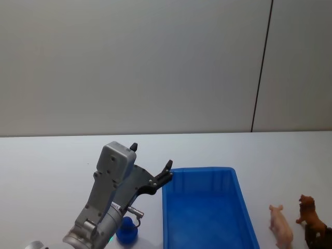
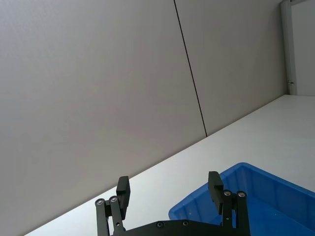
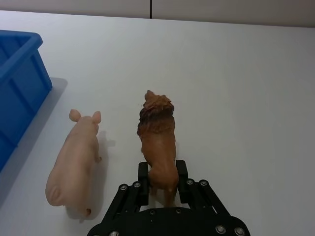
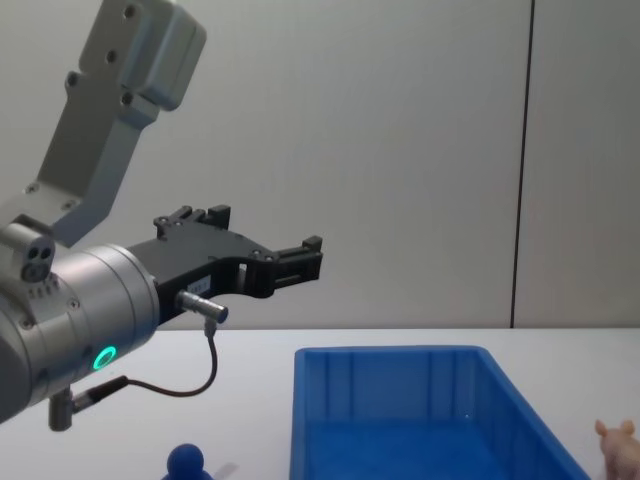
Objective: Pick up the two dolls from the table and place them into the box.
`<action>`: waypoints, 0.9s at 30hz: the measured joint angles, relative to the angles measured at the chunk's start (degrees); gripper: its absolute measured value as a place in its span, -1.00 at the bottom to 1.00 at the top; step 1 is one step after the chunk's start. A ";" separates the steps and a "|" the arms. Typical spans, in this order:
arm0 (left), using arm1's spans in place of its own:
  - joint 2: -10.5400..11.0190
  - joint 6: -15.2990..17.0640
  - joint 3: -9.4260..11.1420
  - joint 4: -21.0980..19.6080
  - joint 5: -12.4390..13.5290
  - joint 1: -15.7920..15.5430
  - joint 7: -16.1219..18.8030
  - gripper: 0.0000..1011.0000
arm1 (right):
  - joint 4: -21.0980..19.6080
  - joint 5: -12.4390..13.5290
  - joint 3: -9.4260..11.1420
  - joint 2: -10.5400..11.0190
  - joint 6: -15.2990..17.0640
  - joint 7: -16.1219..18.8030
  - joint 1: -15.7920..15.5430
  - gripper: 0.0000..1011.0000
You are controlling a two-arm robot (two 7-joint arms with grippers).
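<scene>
The box (image 1: 202,169) is open at the top and its floor is seen bare; from the side, passage is barred by its raised walls. The left gripper (image 2: 168,179) is held spread in open air at the box's left side. The blue figure (image 1: 126,231) stands just beside that wall. A narrow gap is left between the pig (image 3: 74,162) and the brown lion (image 3: 157,132), which is clasped at the hindquarters by the right gripper (image 3: 162,169). Beyond the lion, bare table (image 3: 246,98) is left.

Brown lion (image 3: 157,142) right of box (image 1: 202,170), blue doll (image 1: 126,231) left.
</scene>
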 joint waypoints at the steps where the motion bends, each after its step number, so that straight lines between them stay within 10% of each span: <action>1: 0.00 0.00 0.00 0.00 0.00 0.00 0.00 0.98 | -0.22 -0.12 0.02 -0.01 -0.24 0.02 -0.08 -0.37; 27: 0.00 0.00 0.00 0.00 0.00 0.00 0.00 0.98 | -6.68 -4.43 -1.42 -1.57 -4.43 7.26 1.99 -0.40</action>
